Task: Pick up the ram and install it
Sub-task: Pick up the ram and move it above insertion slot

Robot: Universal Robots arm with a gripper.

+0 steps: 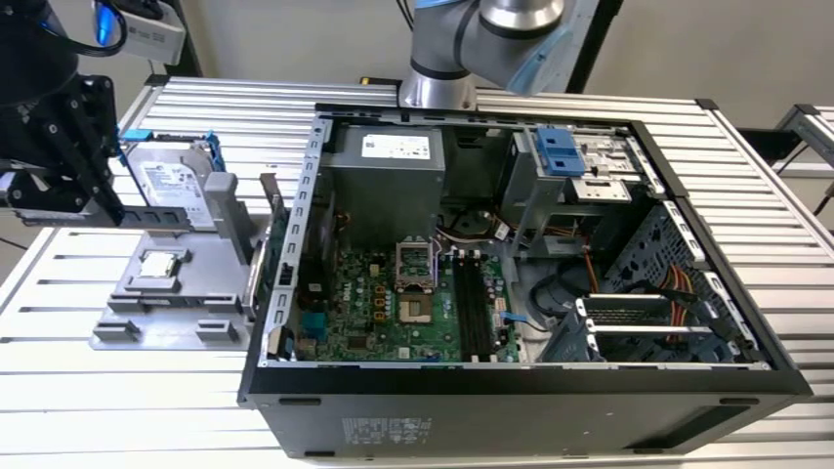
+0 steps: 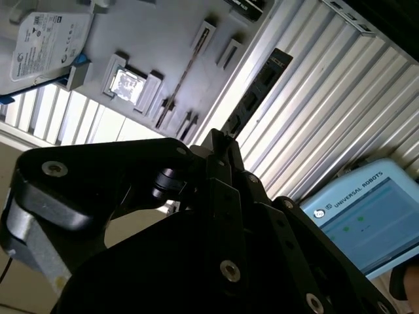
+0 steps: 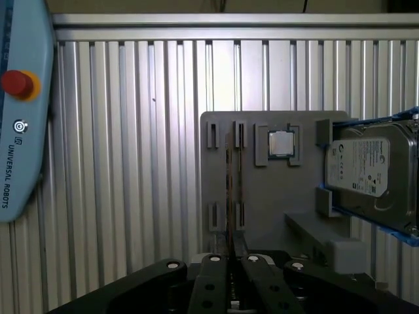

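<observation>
First wrist view: the gripper (image 3: 230, 256) has its fingers (image 3: 213, 281) clamped on one ram (image 3: 229, 196), edge-on above one grey tray (image 3: 262, 196) bearing one processor (image 3: 282, 142) and one hard drive (image 3: 370, 173). Exterior view: one open computer case (image 1: 521, 410) stands just beside that tray on a ribbed metal counter (image 1: 78, 401).

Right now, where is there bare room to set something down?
Bare table lies on the exterior view's right of the computer case, and between the grey holder and the near edge. Crowded: the case's inside, and the holder with hard drive and gripper at it.
</observation>
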